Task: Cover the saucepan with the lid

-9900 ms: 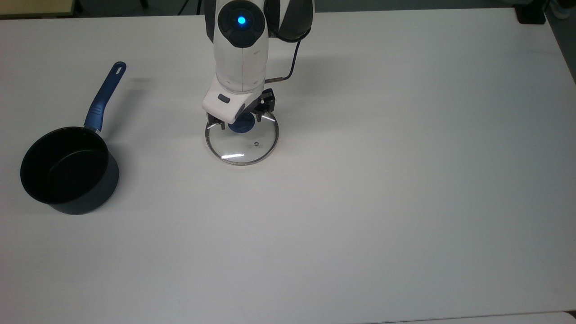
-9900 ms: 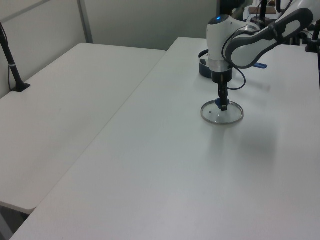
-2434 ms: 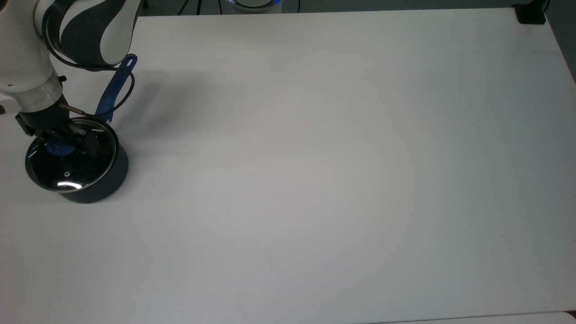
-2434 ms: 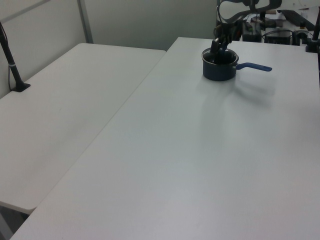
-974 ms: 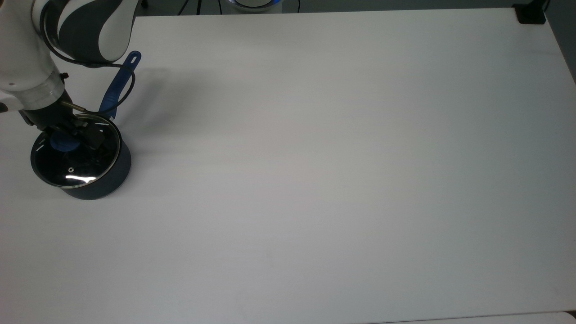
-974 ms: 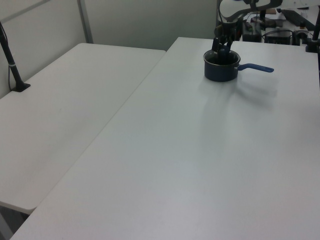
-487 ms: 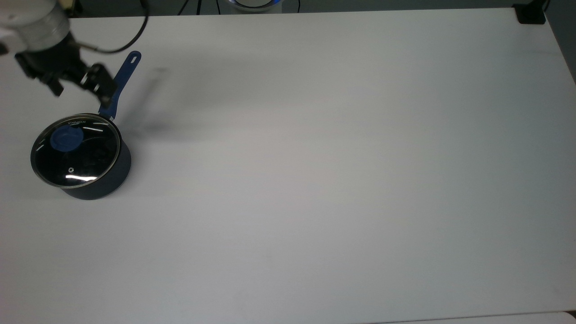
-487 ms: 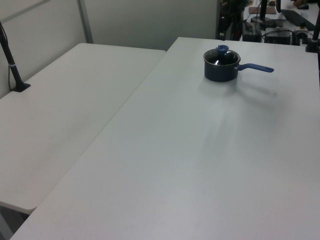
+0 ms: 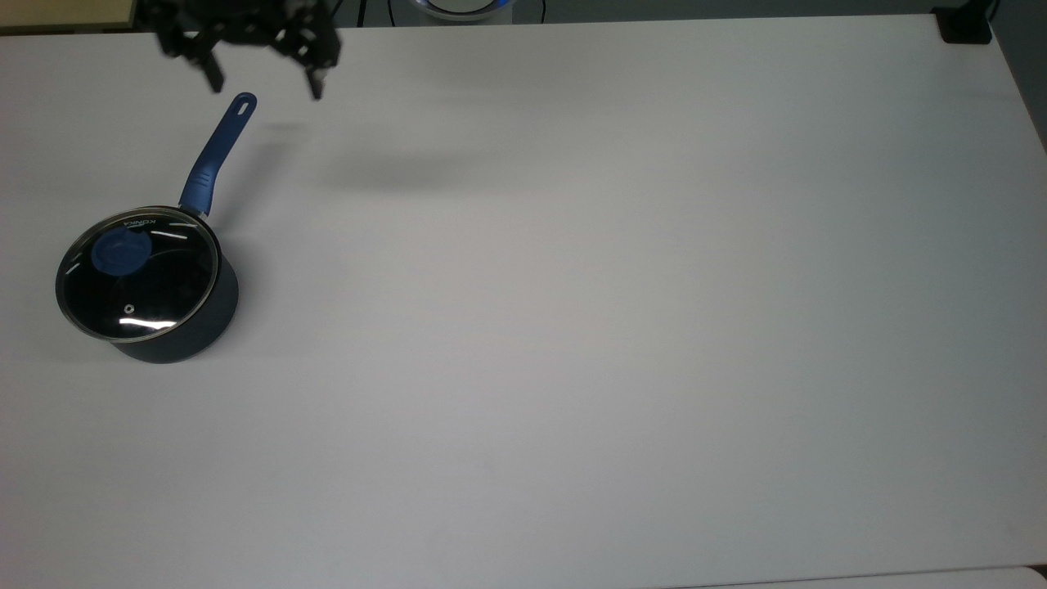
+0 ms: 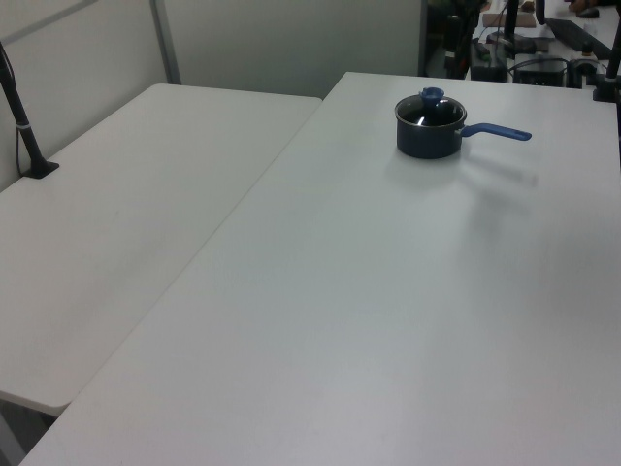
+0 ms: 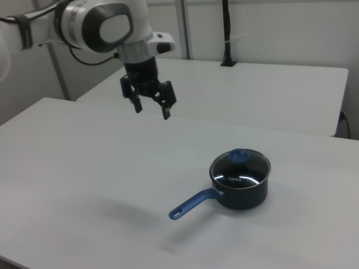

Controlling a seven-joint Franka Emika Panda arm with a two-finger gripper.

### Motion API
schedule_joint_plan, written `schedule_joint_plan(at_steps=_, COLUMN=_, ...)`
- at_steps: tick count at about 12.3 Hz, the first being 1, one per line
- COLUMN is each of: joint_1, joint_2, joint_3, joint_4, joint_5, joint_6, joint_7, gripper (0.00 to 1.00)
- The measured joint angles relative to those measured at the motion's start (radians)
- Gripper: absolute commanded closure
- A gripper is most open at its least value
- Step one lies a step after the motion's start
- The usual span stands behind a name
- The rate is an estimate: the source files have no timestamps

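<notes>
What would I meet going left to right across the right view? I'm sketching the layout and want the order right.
Left to right in the right view: the open gripper hanging above the table, then the slotted tip of the saucepan's blue handle, then the saucepan with the lid sitting on it.

Saucepan on white table

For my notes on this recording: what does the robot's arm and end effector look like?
In the right view the arm has glossy white shells with dark grey joint covers and a silvery ring at the wrist. A thin black cable loops beside it. The end effector is black, with a blocky body and two narrow black fingers; in the top view it looks the same all-black. I see no readable markings.
</notes>
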Motion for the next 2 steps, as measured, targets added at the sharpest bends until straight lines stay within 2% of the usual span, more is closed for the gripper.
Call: schedule_joint_plan(at_steps=2, joint_1=0.000, joint_2=-0.034, joint_3=0.011, joint_4=-0.039, joint_5=0.000, joint_6=0.000, joint_7=0.032, gripper=0.00)
